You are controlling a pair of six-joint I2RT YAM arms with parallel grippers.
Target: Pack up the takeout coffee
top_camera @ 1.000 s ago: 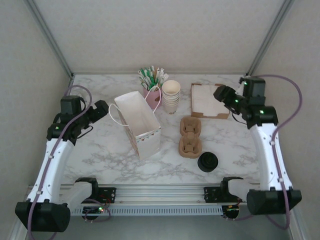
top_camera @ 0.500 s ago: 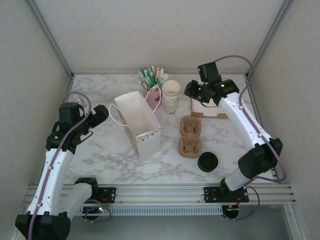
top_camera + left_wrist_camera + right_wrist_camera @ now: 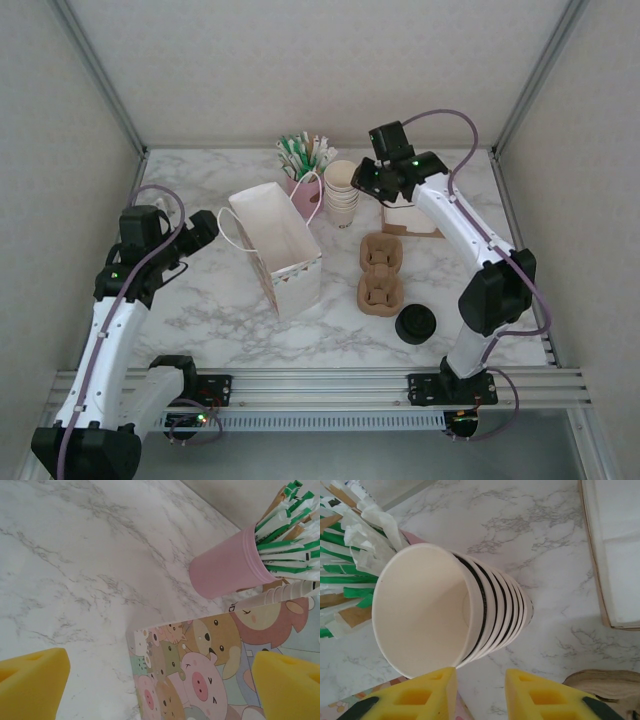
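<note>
The top external camera sat above and behind the arm bases, faced down and forward toward the far wall, and took in the whole marble table (image 3: 200,300) from a distance. The left wrist camera sat low and close, looking past the left gripper (image 3: 160,687) at the printed side of the paper bag (image 3: 200,670) and the pink cup of straws (image 3: 230,565). The right wrist camera looked steeply down past the right gripper (image 3: 480,692), very near the mouth of the stack of cups (image 3: 420,610). All three views shared the pink cup of straws and the stack of cups. The overhead and left wrist views also shared the paper bag.
</note>
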